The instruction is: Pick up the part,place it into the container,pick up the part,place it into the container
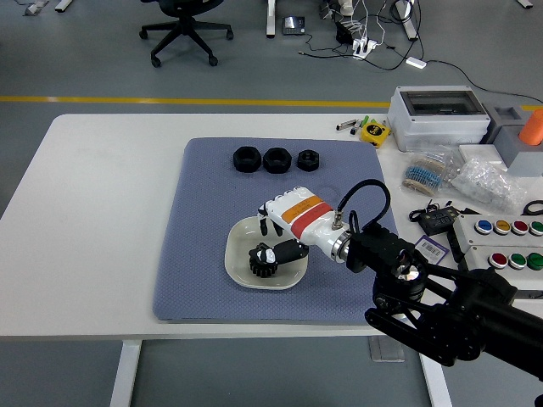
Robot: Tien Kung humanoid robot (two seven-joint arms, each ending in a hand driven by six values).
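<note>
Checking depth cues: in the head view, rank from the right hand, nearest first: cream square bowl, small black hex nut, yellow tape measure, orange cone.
1. Cream square bowl, directly under the right hand.
2. Small black hex nut, beyond it on the mat.
3. Yellow tape measure, far right of the mat.
4. Orange cone, table's far right edge.
</note>
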